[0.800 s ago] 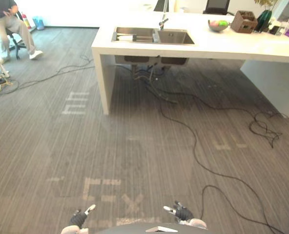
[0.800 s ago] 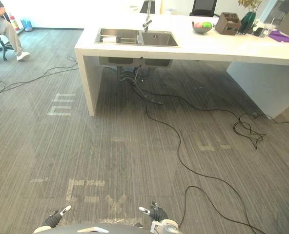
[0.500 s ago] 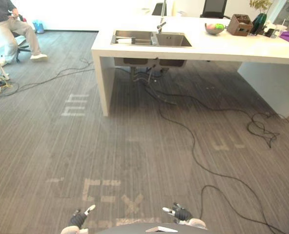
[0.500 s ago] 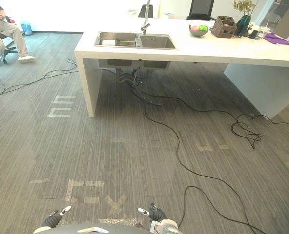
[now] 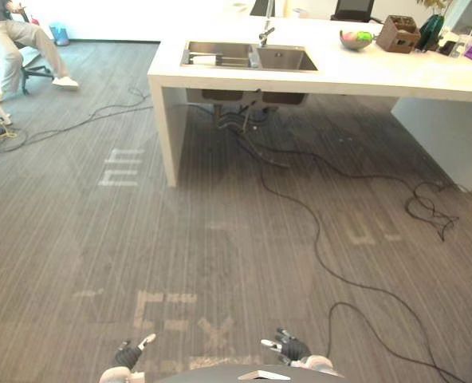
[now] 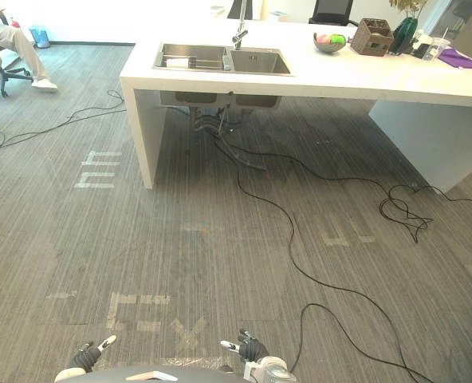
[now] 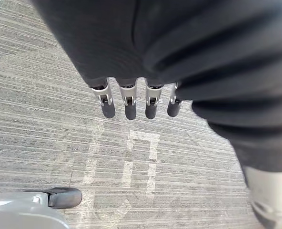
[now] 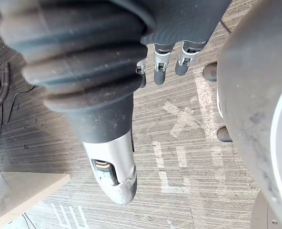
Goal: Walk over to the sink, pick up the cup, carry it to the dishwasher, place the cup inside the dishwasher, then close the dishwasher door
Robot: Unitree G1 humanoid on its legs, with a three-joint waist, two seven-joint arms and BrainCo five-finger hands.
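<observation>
Both hands are low by the robot's sides, well apart from the sink (image 5: 248, 56). Left hand (image 5: 127, 356): fingers (image 7: 130, 109) straight, side by side in a row, holding nothing. Right hand (image 5: 292, 349): fingers (image 8: 160, 75) hang straight, close together, also empty. Floor (image 5: 220, 239) is grey ribbed carpet with pale tape marks. The sink is a rectangular steel double basin, set in a thick white slab worktop (image 5: 363, 76). Possible cup (image 5: 206, 59): small pale shape in the left basin, too small to be sure. Round fruit bowl (image 5: 355, 38) and brown box (image 5: 399, 33) sit further along. Person (image 5: 13, 40) is seated far left.
</observation>
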